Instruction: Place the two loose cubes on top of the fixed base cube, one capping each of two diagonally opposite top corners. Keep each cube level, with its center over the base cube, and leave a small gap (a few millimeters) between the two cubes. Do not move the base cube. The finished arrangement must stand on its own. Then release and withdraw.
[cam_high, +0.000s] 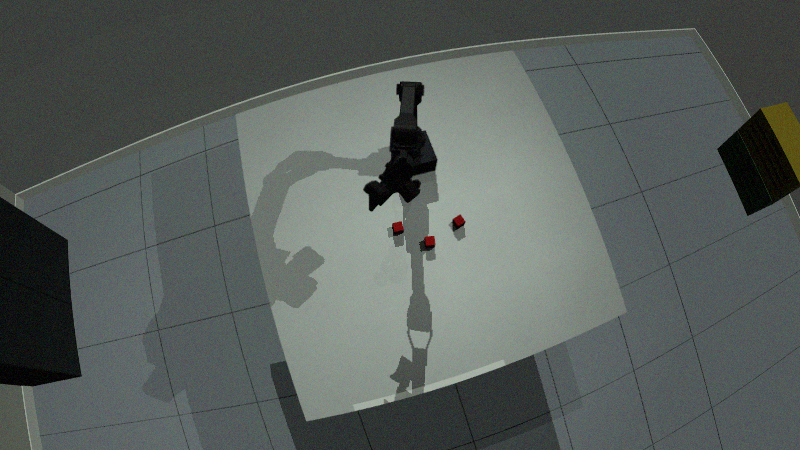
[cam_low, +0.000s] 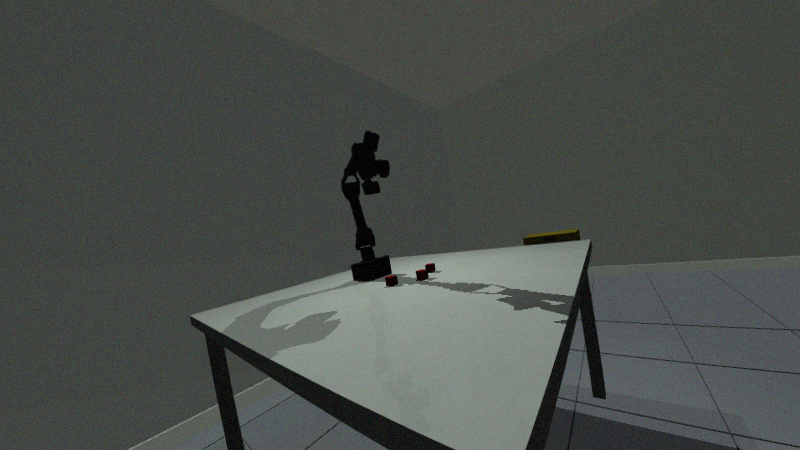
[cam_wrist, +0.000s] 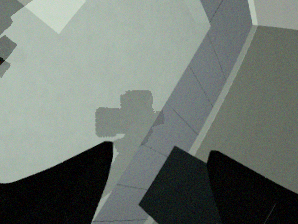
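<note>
Three similar red cubes stand apart on the white table. The left cube (cam_high: 397, 227) (cam_low: 391, 280) is nearest the arm's gripper in the top view. The middle cube (cam_high: 429, 241) (cam_low: 421, 274) stands beside the arm's shadow. The right cube (cam_high: 458, 221) (cam_low: 430, 267) is turned at an angle in the top view. Which one is the fixed base cube I cannot tell. My gripper (cam_high: 393, 197) (cam_low: 378, 177) (cam_wrist: 161, 154) is open and empty, high above the table. No cube shows clearly in the wrist view.
The white table (cam_high: 537, 268) (cam_low: 447, 347) carries the arm's base (cam_high: 426, 153) (cam_low: 370, 268) behind the cubes. Arm shadows cross the table. A dark box (cam_high: 33, 302) and a yellow-topped box (cam_high: 783, 128) (cam_low: 552, 237) are beyond the table's sides.
</note>
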